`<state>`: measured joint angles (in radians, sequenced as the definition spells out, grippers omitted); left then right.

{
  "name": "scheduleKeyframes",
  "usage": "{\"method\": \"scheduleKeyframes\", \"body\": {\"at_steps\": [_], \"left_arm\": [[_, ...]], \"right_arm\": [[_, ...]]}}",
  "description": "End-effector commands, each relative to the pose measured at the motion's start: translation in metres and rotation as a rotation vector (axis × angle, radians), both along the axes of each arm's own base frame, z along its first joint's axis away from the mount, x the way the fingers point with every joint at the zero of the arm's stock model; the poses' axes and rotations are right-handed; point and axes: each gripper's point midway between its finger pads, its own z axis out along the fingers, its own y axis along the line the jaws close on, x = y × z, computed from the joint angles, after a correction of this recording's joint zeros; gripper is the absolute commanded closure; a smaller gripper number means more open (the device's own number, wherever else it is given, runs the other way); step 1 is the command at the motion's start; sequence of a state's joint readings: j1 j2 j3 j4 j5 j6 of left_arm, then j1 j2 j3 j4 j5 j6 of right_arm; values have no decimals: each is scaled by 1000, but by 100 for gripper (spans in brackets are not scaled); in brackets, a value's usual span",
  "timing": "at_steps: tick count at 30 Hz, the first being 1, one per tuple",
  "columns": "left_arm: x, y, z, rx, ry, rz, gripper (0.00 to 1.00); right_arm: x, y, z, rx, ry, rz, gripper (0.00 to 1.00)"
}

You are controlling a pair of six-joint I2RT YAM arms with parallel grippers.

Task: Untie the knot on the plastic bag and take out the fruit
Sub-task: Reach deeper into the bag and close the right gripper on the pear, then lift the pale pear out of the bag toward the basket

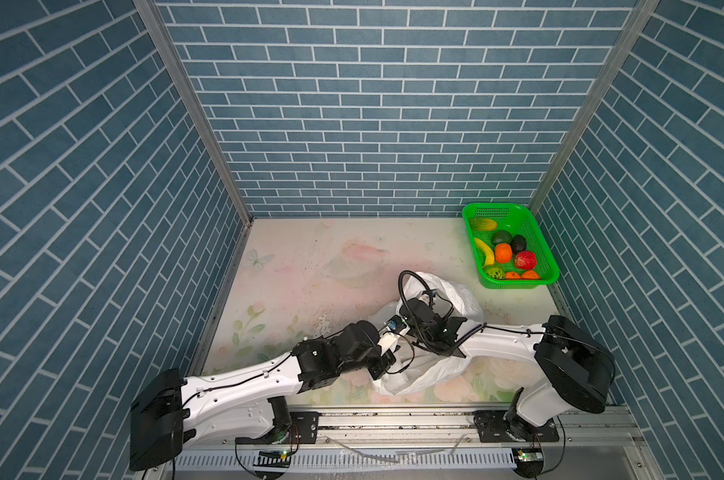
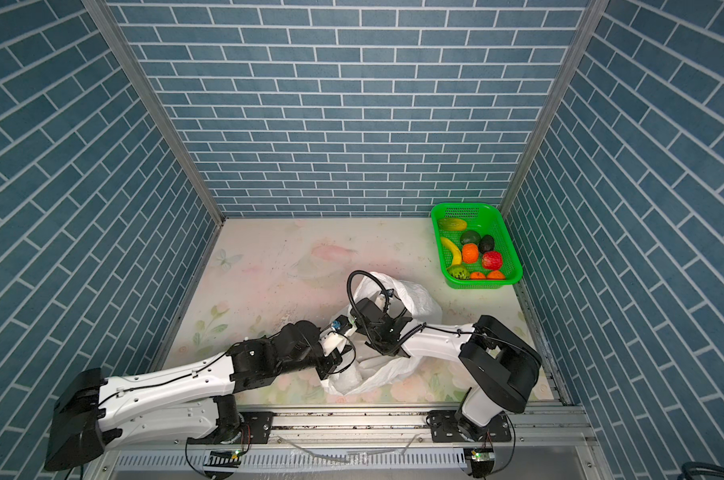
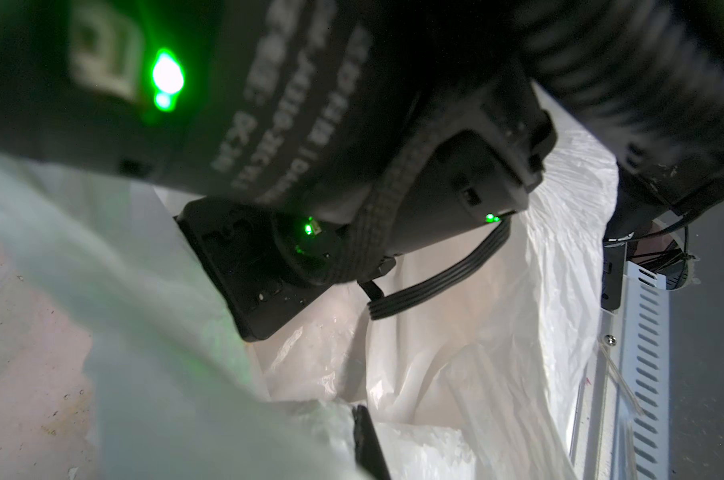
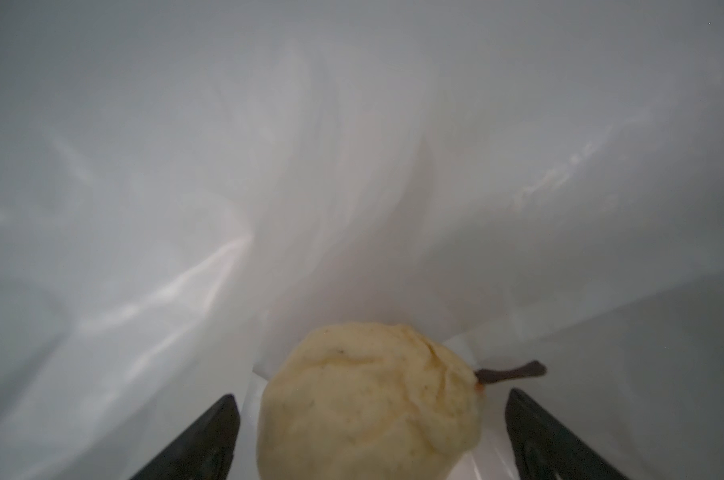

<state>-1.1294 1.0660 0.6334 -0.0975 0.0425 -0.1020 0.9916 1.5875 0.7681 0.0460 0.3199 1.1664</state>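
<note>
The white plastic bag [image 1: 462, 293] [image 2: 420, 293] lies open on the floral table, right of the middle. At the bag's left edge my left gripper [image 1: 379, 371] [image 3: 362, 419] is shut on a fold of its film [image 3: 455, 353]. My right gripper [image 4: 370, 397] reaches inside the bag and is partly hidden in both top views. It stands open, with a cream-white fruit [image 4: 352, 374] with a brown stem between its fingers, a small gap on each side. Bag film [image 4: 352, 166] fills the view behind it. The knot is not in view.
A green mesh basket [image 1: 518, 284] [image 2: 484, 284] stands at the back right corner and holds several fruits, among them a red one [image 1: 525, 260] and an orange one [image 1: 503, 252]. Brick-patterned walls close three sides. A metal rail [image 1: 393, 415] runs along the front.
</note>
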Motion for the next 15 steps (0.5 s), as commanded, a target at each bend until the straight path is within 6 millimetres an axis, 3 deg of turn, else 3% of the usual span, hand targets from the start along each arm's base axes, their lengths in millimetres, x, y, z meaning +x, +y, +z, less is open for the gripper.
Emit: {"method": "scheduleKeyframes", "body": {"at_steps": [1, 4, 15], "left_arm": [[-1, -1, 6, -20, -3, 4, 100], [-1, 0, 6, -22, -3, 6, 100], [1, 3, 5, -11, -9, 18, 100]], "right_arm": [[10, 15, 3, 46, 0, -8, 1], [16, 21, -7, 53, 9, -17, 1], [13, 14, -6, 63, 0, -26, 33]]}}
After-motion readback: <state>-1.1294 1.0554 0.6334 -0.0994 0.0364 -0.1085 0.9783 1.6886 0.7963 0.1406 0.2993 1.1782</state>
